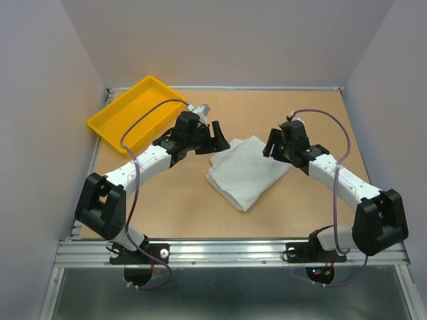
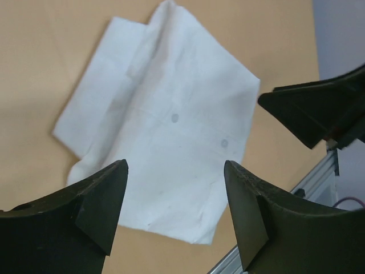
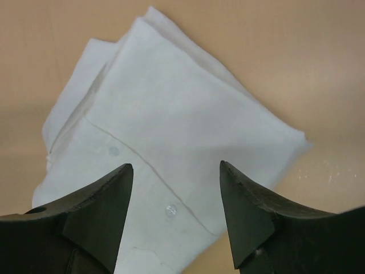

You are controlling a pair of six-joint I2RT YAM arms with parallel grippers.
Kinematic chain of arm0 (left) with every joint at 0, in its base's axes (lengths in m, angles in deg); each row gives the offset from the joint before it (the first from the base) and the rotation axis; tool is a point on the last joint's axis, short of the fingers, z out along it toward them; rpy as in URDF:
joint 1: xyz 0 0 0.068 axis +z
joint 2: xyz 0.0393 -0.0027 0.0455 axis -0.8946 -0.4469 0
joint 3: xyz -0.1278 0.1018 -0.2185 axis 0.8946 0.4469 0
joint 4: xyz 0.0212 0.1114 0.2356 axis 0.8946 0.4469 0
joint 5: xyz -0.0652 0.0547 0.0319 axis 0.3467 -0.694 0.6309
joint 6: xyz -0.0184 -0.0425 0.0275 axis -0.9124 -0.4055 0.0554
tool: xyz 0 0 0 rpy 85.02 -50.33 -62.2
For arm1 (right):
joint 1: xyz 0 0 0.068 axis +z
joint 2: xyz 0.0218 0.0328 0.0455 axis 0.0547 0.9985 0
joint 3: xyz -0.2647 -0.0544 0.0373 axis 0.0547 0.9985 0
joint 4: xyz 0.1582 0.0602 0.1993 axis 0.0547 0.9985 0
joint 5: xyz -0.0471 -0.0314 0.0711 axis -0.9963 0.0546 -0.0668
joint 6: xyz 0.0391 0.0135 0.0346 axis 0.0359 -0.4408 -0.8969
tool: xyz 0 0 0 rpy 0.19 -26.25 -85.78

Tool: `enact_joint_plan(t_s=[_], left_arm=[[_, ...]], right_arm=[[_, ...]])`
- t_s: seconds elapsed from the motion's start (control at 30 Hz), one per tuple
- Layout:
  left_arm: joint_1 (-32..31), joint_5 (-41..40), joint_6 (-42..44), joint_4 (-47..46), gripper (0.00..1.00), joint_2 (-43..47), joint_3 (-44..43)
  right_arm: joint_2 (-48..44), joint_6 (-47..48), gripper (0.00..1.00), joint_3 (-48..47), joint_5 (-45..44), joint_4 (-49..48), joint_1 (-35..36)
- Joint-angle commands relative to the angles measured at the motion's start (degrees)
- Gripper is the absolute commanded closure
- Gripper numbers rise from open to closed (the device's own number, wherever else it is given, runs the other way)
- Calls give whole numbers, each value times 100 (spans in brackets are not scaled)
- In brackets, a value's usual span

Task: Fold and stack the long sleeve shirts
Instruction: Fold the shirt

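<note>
A white long sleeve shirt [image 1: 248, 170] lies folded into a compact rectangle in the middle of the table, its button front showing in both wrist views [image 2: 165, 120] [image 3: 182, 131]. My left gripper [image 1: 215, 139] hovers above the shirt's upper left edge, jaws open and empty [image 2: 175, 165]. My right gripper [image 1: 275, 145] hovers above the shirt's upper right corner, also open with nothing between its fingers [image 3: 175, 166]. Neither gripper touches the fabric. The right gripper's black fingers [image 2: 311, 111] show at the right of the left wrist view.
A yellow plastic tray [image 1: 137, 112] sits empty at the back left, partly over the table's edge. Grey walls close in the table on three sides. A metal rail [image 1: 233, 250] runs along the near edge by the arm bases.
</note>
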Motion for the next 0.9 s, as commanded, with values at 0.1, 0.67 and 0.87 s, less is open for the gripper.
enact_joint_plan(t_s=[0.1,0.67,0.87], left_arm=[[-371,768,225,-175,37,-1076,-512],[59,507,138,-659,62,-1640,1148],[490,392,58,-721,62,-1271,1518]], right_arm=[[-439,-665,34,1179,2525,-1703,-1106],[1291,-1606,47,3149,4152,-5633,-2494],[2206,-1167,48,2228,4284,-5633,-2601]])
